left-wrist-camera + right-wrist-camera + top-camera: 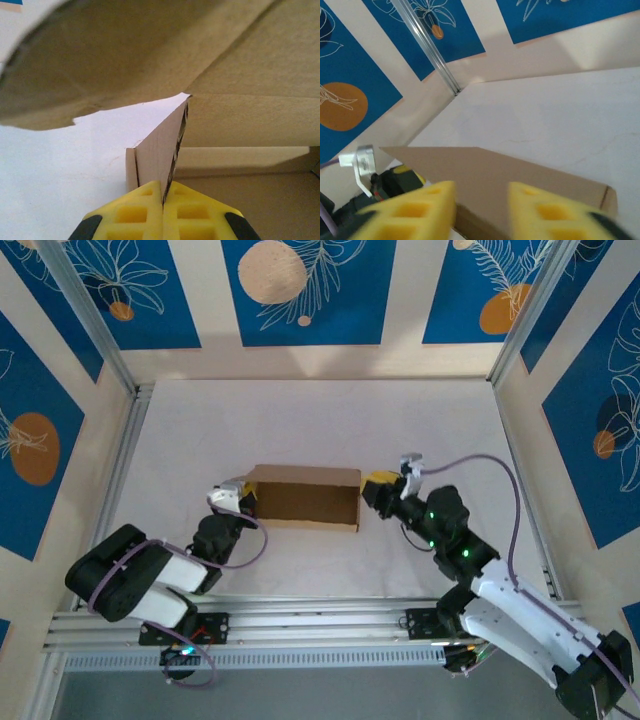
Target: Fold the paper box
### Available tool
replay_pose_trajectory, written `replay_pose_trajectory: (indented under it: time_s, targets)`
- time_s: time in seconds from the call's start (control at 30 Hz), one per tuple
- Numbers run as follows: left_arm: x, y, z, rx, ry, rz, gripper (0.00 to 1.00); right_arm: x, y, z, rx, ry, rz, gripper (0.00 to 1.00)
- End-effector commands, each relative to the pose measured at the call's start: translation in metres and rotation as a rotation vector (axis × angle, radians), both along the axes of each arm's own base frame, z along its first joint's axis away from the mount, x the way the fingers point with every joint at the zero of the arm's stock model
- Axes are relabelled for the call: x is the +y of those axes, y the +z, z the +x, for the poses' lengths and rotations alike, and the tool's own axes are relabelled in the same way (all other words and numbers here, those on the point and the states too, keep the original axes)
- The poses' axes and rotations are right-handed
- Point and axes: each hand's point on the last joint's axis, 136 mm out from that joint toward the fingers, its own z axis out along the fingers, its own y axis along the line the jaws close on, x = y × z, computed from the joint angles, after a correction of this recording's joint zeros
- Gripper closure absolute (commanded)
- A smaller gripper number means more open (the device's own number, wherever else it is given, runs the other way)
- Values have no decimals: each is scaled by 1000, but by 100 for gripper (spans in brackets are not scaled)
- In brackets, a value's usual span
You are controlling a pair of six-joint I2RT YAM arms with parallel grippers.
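Now | my L pincer (162, 199) clamped on paper box (305, 498) flap (156, 150) | my R pincer (481, 202) jaws apart, empty | risk: flap tears if R shoves box

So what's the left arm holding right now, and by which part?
The left gripper is shut on the paper box, its fingers pinching the edge of a thin flap at the box's left end.

The paper box (305, 498), a plain brown corrugated cardboard mailer, sits partly folded near the middle of the white table (300, 420), long side running left to right, panels raised.
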Motion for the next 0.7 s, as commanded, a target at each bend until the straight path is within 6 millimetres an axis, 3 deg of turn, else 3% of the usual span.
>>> replay_pose_trajectory:
  time_s: [0.0, 0.13, 0.2, 0.27, 0.37, 0.5, 0.67]
  targets:
    - [-9, -11, -2, 36, -35, 7, 100, 12, 1, 1, 121, 31, -76, 88]
    - [-13, -13, -3, 39, -46, -3, 99, 29, 8, 17, 183, 4, -123, 96]
    - [-14, -13, -3, 37, -48, -10, 98, 39, 4, 24, 251, 8, -150, 96]
    - [-15, -13, -3, 37, -52, -19, 97, 49, -6, 30, 321, 7, -185, 94]
    - [-16, -11, -5, 34, -63, -34, 91, 57, -37, 40, 461, -15, -262, 93]
    - [-22, -3, -15, 20, -127, -61, 73, 60, -70, 42, 536, -36, -316, 94]
    - [-28, 0, -24, 51, -182, -77, 45, 60, -94, 39, 582, -43, -321, 94]
